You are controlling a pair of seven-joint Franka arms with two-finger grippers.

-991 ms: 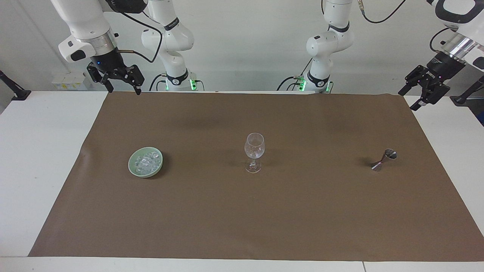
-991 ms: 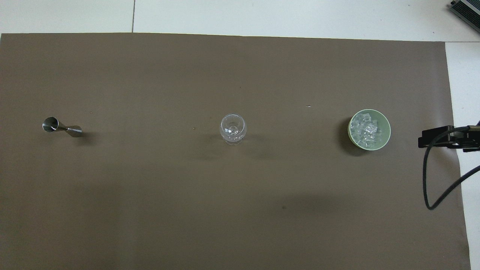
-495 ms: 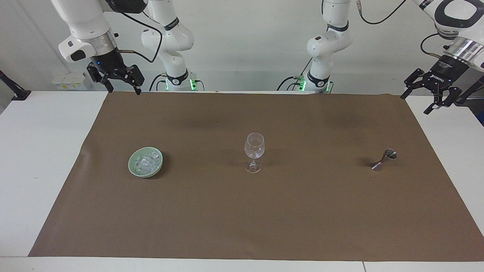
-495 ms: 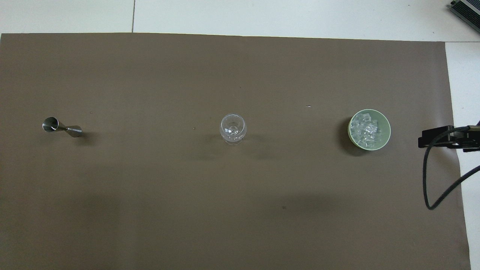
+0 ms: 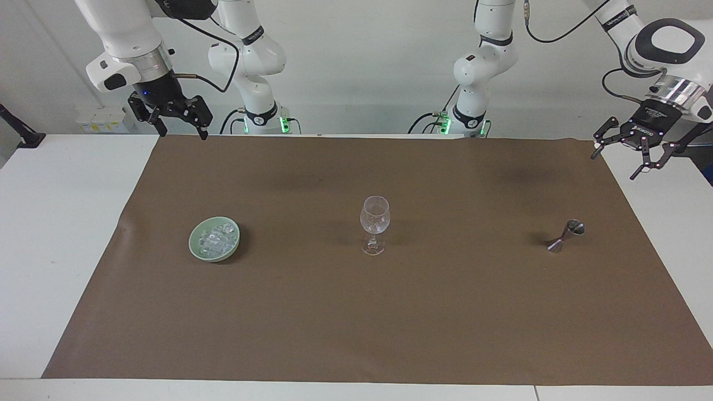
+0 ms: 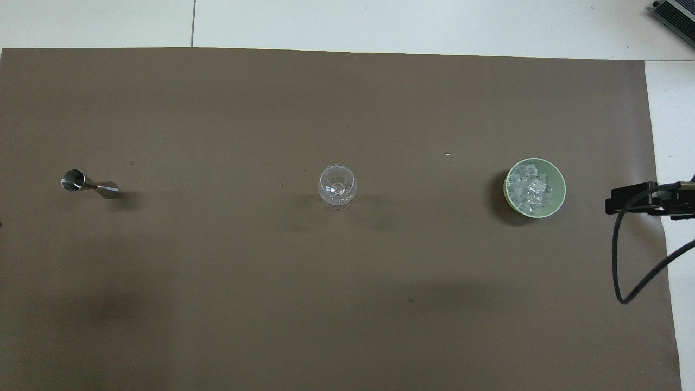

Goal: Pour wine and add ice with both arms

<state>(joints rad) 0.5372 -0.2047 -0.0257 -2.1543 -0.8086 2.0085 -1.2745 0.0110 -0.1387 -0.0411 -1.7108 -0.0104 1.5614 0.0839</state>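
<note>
Facing view, left to right: right gripper (image 5: pixel 177 126) hangs over the brown mat's (image 5: pixel 356 312) robot-side corner, jaws wide, empty. From it the pale green bowl (image 5: pixel 195 252) of ice (image 5: pixel 216 238) lies at about 5 o'clock on the mat, well below and apart. This arm is plainly the nearer one to the ice.

Mat centre: clear stemmed wine glass (image 5: pixel 375 221), upright, thin and slick, looks empty. It stands between bowl and jigger, in a row with them.

Toward the left arm's end: steel jigger (image 5: pixel 565 235), hourglass shape, standing upright, open mouth at the top. Left gripper (image 5: pixel 635 156) hovers over the mat edge, jaws wide, empty. The jigger lies at about 7 o'clock from it, apart.

No bottle visible. Judgement: nothing started, each arm still has to descend to its own item.

Textures: ice chunks small, glassy, irregular, heaped loose; bowl smooth, round, shallow; jigger polished metal, likely to slip; mat matte paper, slightly lifted at the corner near the bowl.
</note>
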